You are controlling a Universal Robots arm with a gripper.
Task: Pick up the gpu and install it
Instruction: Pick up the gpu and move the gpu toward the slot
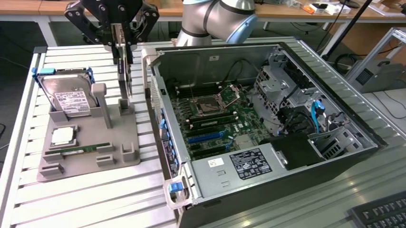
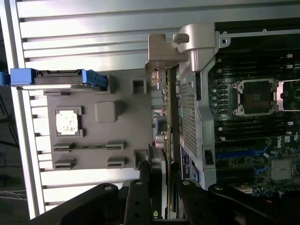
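The gpu (image 1: 125,81), a thin card with a silver end bracket, stands on edge over the back right of the grey holder tray (image 1: 117,137). My gripper (image 1: 123,57) comes down from above and is shut on its upper edge, one dark finger on each face. The card's lower end is level with the tray's back post; I cannot tell whether they touch. In the wrist view the gpu (image 2: 172,110) shows edge-on between my gripper (image 2: 161,176) fingers, close beside the open computer case's rear wall (image 2: 197,108), with the bracket (image 2: 164,51) at the far end.
The open computer case (image 1: 355,147) lies to the exterior view's right, motherboard (image 1: 209,118) and blue slot (image 1: 204,137) exposed. On the tray sit a hard drive with blue handles (image 1: 66,97), a CPU (image 1: 63,136) and a RAM stick (image 1: 79,151). A keyboard (image 1: 381,213) lies at the front right.
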